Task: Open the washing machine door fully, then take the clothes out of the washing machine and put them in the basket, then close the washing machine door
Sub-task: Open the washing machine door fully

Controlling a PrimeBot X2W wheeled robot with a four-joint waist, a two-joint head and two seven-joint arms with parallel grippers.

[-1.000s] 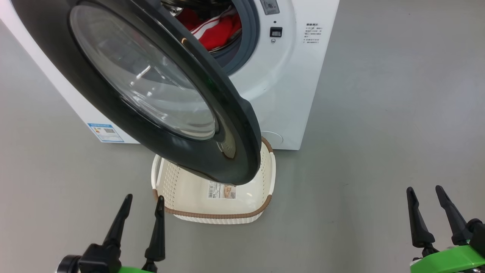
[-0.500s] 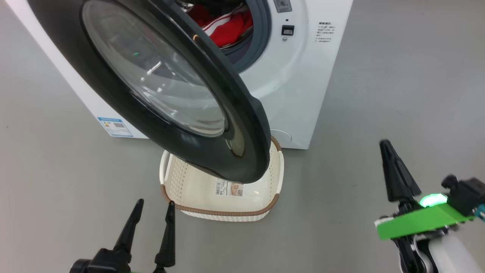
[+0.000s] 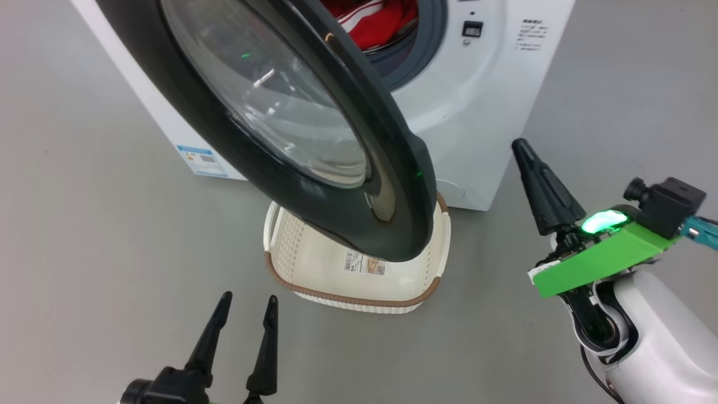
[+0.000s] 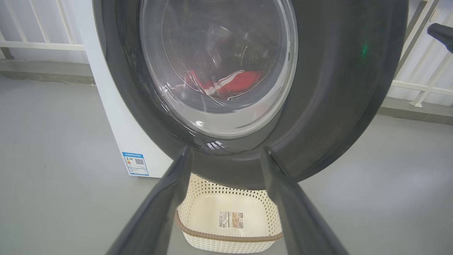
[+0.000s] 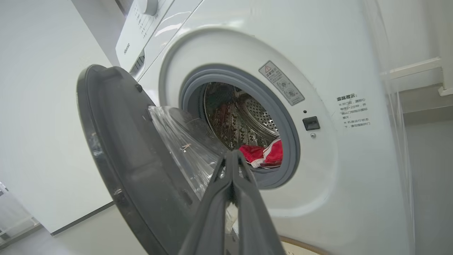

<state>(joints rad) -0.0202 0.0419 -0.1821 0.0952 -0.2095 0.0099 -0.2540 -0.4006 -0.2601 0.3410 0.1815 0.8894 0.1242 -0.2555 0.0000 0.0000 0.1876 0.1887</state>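
The white washing machine (image 3: 493, 112) stands at the top of the head view. Its black-ringed washing machine door (image 3: 314, 185) is swung partly open and hangs over the cream basket (image 3: 348, 300) on the floor. Red and white clothes (image 3: 370, 22) lie in the drum. My right gripper (image 3: 520, 145) is shut on nothing, raised to the right of the door's free edge and apart from it. Its wrist view looks past the shut gripper (image 5: 231, 153) at the clothes (image 5: 263, 156) and the door's inner side (image 5: 113, 141). My left gripper (image 3: 248, 297) stands open and low, left of the basket.
Grey floor lies all around, with free room to the right of the machine. A blue label sticker (image 3: 203, 161) marks the machine's side. A white railing (image 4: 42, 44) runs behind it. The door's lower edge (image 4: 226, 170) hangs just above the basket rim (image 4: 226, 236).
My right gripper has shut and risen from the lower right up beside the door's edge. The head camera has shifted, moving the whole picture right. The left gripper stays open.
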